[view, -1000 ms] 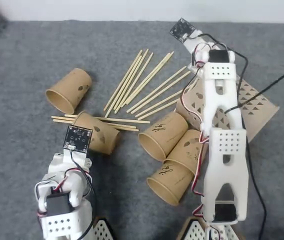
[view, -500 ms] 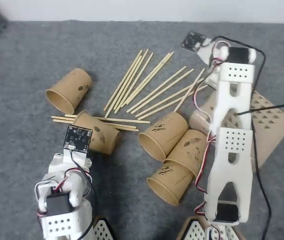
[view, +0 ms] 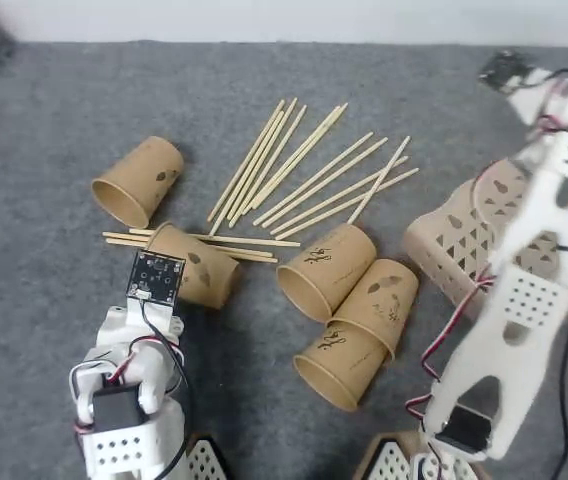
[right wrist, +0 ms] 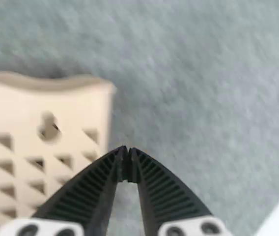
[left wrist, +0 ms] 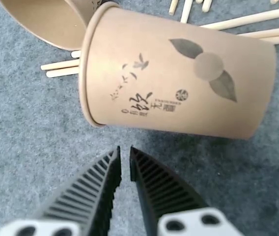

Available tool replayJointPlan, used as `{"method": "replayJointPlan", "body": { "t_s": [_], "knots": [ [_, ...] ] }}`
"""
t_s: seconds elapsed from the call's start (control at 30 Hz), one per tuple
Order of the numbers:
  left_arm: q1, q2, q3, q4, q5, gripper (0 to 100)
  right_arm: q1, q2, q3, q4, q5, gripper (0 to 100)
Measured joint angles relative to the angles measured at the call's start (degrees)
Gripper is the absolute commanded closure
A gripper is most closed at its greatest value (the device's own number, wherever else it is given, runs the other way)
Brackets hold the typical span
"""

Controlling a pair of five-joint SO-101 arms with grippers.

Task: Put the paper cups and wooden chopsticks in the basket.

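Left fingers (left wrist: 102, 179), closed and empty, face a tipped paper cup (left wrist: 179, 93) just ahead. Right fingers (right wrist: 102, 179), closed empty, hover beside the basket (right wrist: 31, 162).

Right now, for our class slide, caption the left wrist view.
Left gripper poised near a paper cup lying on its side, wooden chopsticks behind it.

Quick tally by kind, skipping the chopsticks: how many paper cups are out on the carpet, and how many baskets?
paper cups on the carpet: 5
basket: 1
Total: 6
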Motion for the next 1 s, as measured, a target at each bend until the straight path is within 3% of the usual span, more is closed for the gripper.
{"method": "replayJointPlan", "body": {
  "t_s": [0.27,0.57,0.77,1.0],
  "knots": [
    [0.0,0.0,0.0,0.0,0.0,96,8.26,-0.53,0.0,0.0,0.88,99.1],
    [0.0,0.0,0.0,0.0,0.0,96,22.77,-0.44,9.32,0.0,0.97,99.1],
    [0.0,0.0,0.0,0.0,0.0,96,33.23,-0.44,17.49,0.0,5.1,99.1],
    [2.2,0.0,-2.29,-1.49,1.05,96,35.25,-3.43,35.43,0.0,5.45,99.1]
  ]
}}
